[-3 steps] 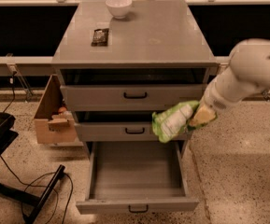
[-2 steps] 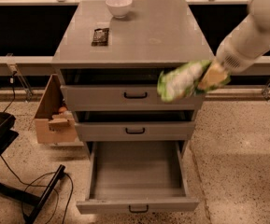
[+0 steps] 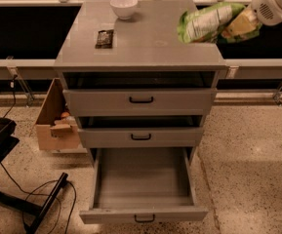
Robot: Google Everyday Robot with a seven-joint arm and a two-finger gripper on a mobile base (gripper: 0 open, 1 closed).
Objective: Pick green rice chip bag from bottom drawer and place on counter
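Note:
My gripper (image 3: 234,24) is shut on the green rice chip bag (image 3: 205,22) and holds it in the air above the right side of the counter (image 3: 145,43). The bag is bright green and white and lies sideways, pointing left from the fingers. The white arm reaches in from the upper right corner. The bottom drawer (image 3: 143,186) is pulled fully out at the foot of the cabinet, and its inside shows nothing in it. The two upper grey drawers are pushed in.
A white bowl (image 3: 124,7) stands at the counter's back left. A dark flat packet (image 3: 105,38) lies in front of it. A cardboard box (image 3: 57,121) sits on the floor left of the cabinet. A black chair base and cables lie at lower left.
My gripper has risen with the green bag from beside the middle drawer's right end to above the right edge of the counter.

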